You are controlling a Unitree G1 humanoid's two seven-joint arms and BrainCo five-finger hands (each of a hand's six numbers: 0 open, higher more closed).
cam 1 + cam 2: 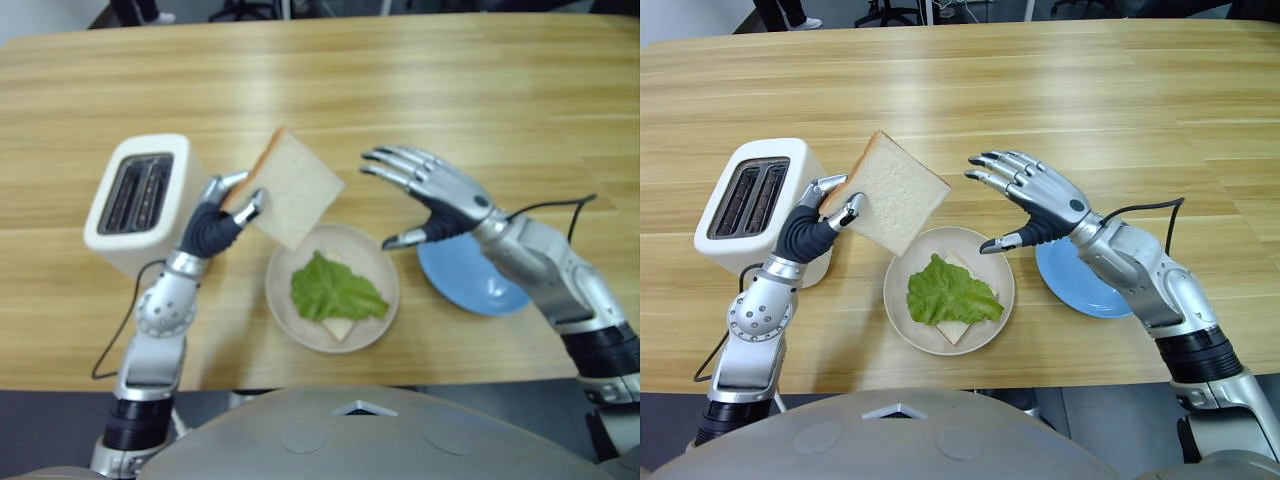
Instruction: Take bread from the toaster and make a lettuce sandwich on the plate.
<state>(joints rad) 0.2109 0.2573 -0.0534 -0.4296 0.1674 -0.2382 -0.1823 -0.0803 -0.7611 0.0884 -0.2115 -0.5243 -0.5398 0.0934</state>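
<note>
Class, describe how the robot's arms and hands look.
The left hand and right hand have silver fingers, black at the palm. The left forearm and right forearm are rounded silver shells with black bands. A thin black cable loops off the right one.

table (pixel 1040 90): matt wood grain | toaster (pixel 752 205): smooth cream plastic | right hand (pixel 1040 200): glossy silver metal

Left hand (pixel 215 228): showing black palm, silver fingers (pixel 247 205). Right hand (pixel 440 195): showing silver plates, dark fingertips (pixel 368 154). Left arm (pixel 160 312), right arm (pixel 560 280): wearing silver shells, black ribbed cuffs. Thin black cable (pixel 550 207) looping off the right arm.
</note>
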